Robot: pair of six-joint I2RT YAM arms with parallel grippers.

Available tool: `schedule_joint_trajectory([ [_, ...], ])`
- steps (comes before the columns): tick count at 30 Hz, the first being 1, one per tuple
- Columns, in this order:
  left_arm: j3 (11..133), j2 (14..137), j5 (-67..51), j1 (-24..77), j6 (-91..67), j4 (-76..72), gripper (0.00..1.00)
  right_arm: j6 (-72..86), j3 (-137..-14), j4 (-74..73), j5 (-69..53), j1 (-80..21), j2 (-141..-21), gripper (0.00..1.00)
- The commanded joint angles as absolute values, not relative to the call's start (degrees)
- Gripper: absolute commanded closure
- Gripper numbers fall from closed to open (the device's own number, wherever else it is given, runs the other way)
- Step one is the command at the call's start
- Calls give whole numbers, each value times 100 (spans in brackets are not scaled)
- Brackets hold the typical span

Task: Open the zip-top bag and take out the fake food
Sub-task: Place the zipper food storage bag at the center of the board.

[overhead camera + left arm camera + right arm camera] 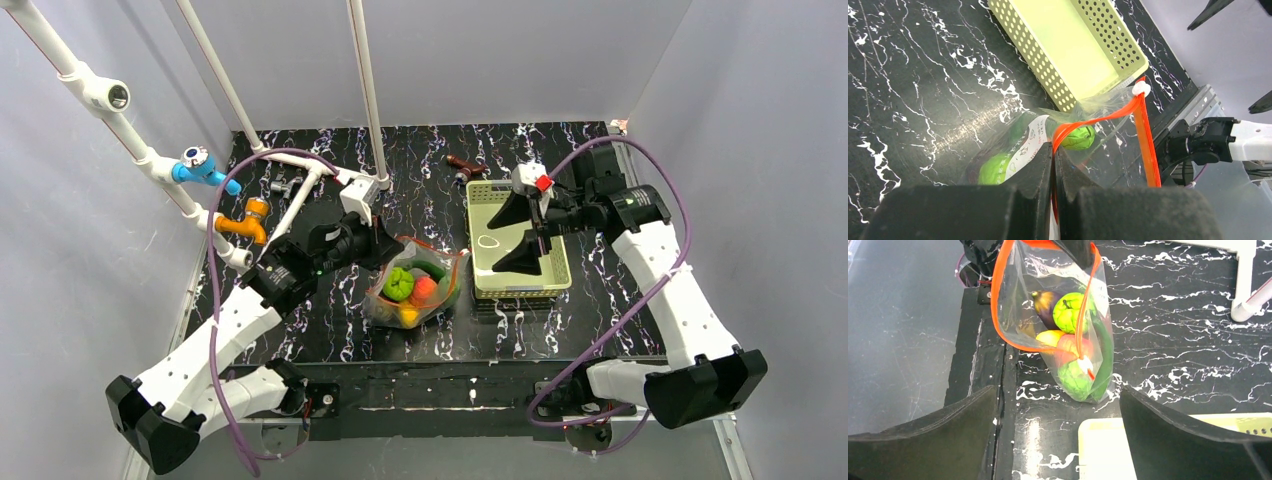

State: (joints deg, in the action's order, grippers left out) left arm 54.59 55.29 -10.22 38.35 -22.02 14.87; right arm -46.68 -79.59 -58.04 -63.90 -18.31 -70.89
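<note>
Beside the basket [1033,55], the left hand [1054,152] pinches the limp, likely slippery zip-top bag [1018,300] by its zipper strip [1098,118], the right hand [494,247] spread wide.

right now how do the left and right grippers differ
The left gripper is shut, pinching the orange zipper strip of the bag; the right gripper stands wide open and holds nothing. The left gripper sits at the bag, holding its edge up; the right gripper hangs above the basket, apart from the bag. Both have black fingers.
</note>
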Motion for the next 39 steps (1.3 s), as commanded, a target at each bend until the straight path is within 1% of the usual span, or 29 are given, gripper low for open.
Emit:
schedule_joint_trajectory([
  [1, 5867, 5547, -1114, 3674, -2057, 1609, 100, -4320, -7377, -5057, -6904, -1445, -6828, 0],
  [6, 6185, 5686, -1166, 3477, -1914, 1726, 100, -4068, -6917, -4545, -7120, -975, -6709, 0],
  [14, 6867, 6097, -1309, 3069, -1569, 1954, 100, -3739, -6395, -3874, -7259, -555, -6653, 0],
  [27, 7978, 6924, -1588, 2427, -1240, 2039, 100, -3729, -6149, -3649, -7226, -482, -6654, 0],
  [39, 8658, 7487, -1506, 2063, -1197, 1845, 100, -3762, -6108, -3682, -7201, -457, -6658, 0],
])
